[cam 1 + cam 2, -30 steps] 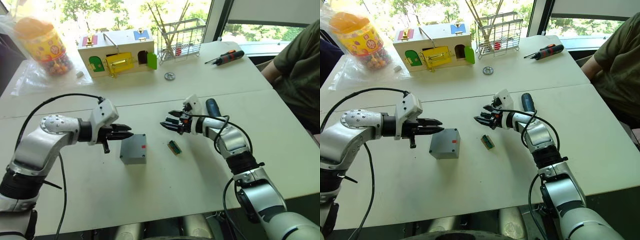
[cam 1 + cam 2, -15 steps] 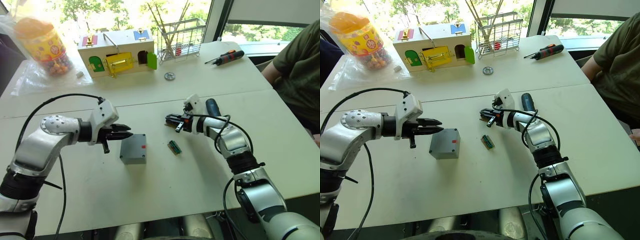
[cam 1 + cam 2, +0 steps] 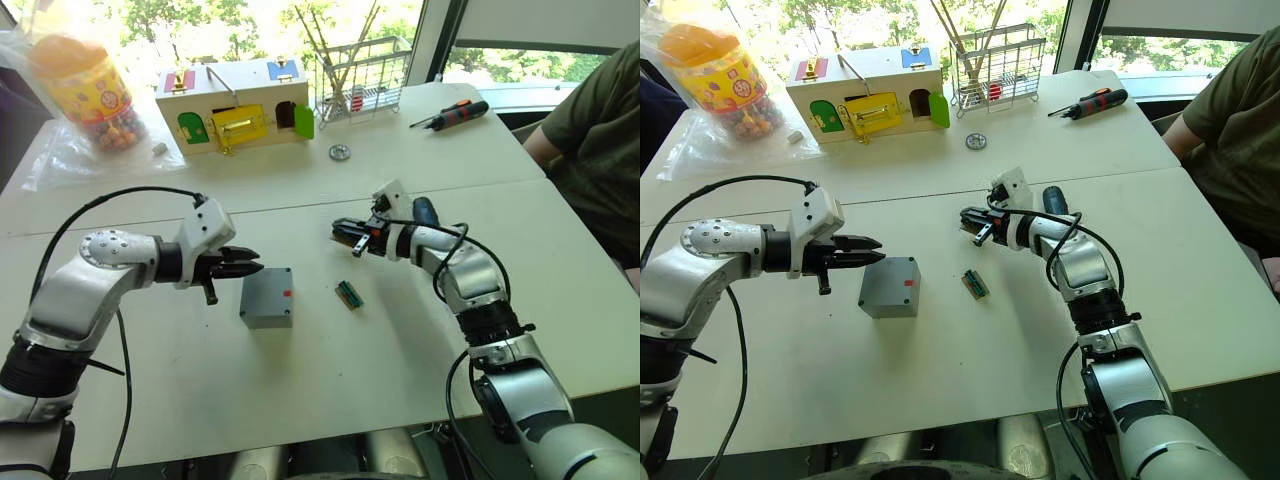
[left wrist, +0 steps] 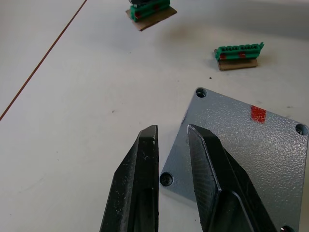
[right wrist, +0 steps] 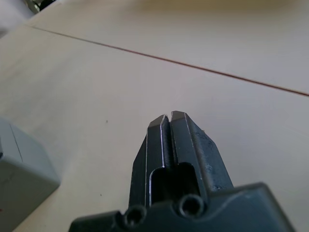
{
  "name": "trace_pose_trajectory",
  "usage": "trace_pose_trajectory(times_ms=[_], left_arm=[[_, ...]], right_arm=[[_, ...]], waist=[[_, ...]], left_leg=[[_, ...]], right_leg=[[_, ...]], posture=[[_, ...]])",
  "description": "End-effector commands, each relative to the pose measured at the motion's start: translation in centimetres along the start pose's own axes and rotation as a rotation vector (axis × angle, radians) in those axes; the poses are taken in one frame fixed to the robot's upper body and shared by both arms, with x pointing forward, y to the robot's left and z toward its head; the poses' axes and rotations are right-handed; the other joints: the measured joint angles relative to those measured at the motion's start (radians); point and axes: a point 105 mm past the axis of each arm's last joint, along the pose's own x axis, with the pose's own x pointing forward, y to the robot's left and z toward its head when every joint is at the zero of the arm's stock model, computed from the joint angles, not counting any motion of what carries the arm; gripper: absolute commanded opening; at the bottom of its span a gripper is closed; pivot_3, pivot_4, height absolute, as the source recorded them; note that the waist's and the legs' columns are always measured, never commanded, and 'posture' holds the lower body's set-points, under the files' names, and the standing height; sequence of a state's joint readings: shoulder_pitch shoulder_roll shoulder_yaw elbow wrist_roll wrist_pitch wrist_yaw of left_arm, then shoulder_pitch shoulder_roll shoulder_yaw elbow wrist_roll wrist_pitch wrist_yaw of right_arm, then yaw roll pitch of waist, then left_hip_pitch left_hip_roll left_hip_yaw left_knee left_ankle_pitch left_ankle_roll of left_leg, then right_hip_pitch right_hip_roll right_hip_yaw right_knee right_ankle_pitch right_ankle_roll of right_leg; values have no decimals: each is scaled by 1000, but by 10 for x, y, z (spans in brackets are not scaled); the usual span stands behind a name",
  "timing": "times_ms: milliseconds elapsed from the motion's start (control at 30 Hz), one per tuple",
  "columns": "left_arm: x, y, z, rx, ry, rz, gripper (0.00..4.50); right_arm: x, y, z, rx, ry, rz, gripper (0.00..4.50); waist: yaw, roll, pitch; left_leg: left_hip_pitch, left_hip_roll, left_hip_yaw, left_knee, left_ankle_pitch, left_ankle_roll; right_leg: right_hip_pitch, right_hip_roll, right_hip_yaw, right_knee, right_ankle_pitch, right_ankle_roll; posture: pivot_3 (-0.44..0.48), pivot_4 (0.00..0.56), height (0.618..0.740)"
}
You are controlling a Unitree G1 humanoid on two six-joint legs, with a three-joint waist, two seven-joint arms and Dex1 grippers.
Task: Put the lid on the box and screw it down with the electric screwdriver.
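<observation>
The grey box [image 3: 267,297] sits mid-table. Its upper face [image 4: 241,145] is flat and closed, with corner screw holes and a red mark; I cannot tell whether that face is the lid. My left gripper [image 3: 255,266] hovers at the box's left edge, its fingers [image 4: 145,159] slightly apart and empty. To the right of the box, my right gripper [image 3: 340,233] hangs above the table, shut on a small green connector piece [image 4: 147,10]. The dark blue electric screwdriver [image 3: 424,209] lies on the table behind my right forearm, partly hidden.
A second green connector piece [image 3: 348,293] lies right of the box. At the back stand a colourful wooden latch box [image 3: 235,105], a wire rack [image 3: 362,75], a sweets jar [image 3: 85,90], a metal disc [image 3: 339,152] and a black-and-orange hand screwdriver [image 3: 455,113]. A person [image 3: 600,130] sits at the right.
My right gripper went from open to shut on the small green piece, then rose slightly and drew back from the table. The left gripper and the box stayed put.
</observation>
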State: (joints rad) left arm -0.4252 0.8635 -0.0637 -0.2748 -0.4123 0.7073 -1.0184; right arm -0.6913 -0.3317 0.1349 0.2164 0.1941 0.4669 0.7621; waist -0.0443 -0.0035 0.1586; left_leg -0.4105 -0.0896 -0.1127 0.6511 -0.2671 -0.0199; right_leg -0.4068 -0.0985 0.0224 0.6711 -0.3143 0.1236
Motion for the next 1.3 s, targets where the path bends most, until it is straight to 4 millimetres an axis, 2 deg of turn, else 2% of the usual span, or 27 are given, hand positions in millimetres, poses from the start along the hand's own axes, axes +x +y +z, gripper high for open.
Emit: trace_pose_trajectory(times_ms=[33, 133, 233, 567, 733, 1067, 1300], left_arm=[[-4, 5, 9, 41, -23, 27, 944], [-2, 6, 10, 42, -29, 24, 944], [-1, 6, 10, 44, -35, 21, 944], [3, 4, 10, 43, -40, 16, 944], [3, 3, 8, 38, -38, 22, 944], [5, 2, 7, 32, -41, 28, 944], [6, 2, 6, 29, -43, 30, 944]], right_arm=[[-4, 2, 31, -28, -89, 2, 34], [-5, 5, 35, -24, -93, 11, 34], [-4, 6, 30, -17, -75, 15, 34], [10, 16, -13, 49, 36, 61, 34], [12, 14, -25, 18, 110, 51, 34], [14, 8, -8, 32, 121, 6, 34], [12, 8, 8, 132, 82, -4, 34]], waist=[[0, 0, 0], [0, 0, 0], [1, 0, 0], [-1, 0, 0], [0, 0, 0], [0, 0, 0], [0, 0, 0]], left_leg=[[0, 0, 0, 0, 0, 0], [0, 0, 0, 0, 0, 0], [0, 0, 0, 0, 0, 0], [0, 0, 0, 0, 0, 0], [0, 0, 0, 0, 0, 0], [0, 0, 0, 0, 0, 0], [0, 0, 0, 0, 0, 0]], right_leg=[[0, 0, 0, 0, 0, 0], [0, 0, 0, 0, 0, 0], [0, 0, 0, 0, 0, 0], [0, 0, 0, 0, 0, 0], [0, 0, 0, 0, 0, 0], [0, 0, 0, 0, 0, 0], [0, 0, 0, 0, 0, 0]], posture=[[0, 150, 740], [0, 150, 740], [0, 150, 740], [0, 150, 740], [0, 150, 740], [0, 150, 740], [0, 150, 740]])
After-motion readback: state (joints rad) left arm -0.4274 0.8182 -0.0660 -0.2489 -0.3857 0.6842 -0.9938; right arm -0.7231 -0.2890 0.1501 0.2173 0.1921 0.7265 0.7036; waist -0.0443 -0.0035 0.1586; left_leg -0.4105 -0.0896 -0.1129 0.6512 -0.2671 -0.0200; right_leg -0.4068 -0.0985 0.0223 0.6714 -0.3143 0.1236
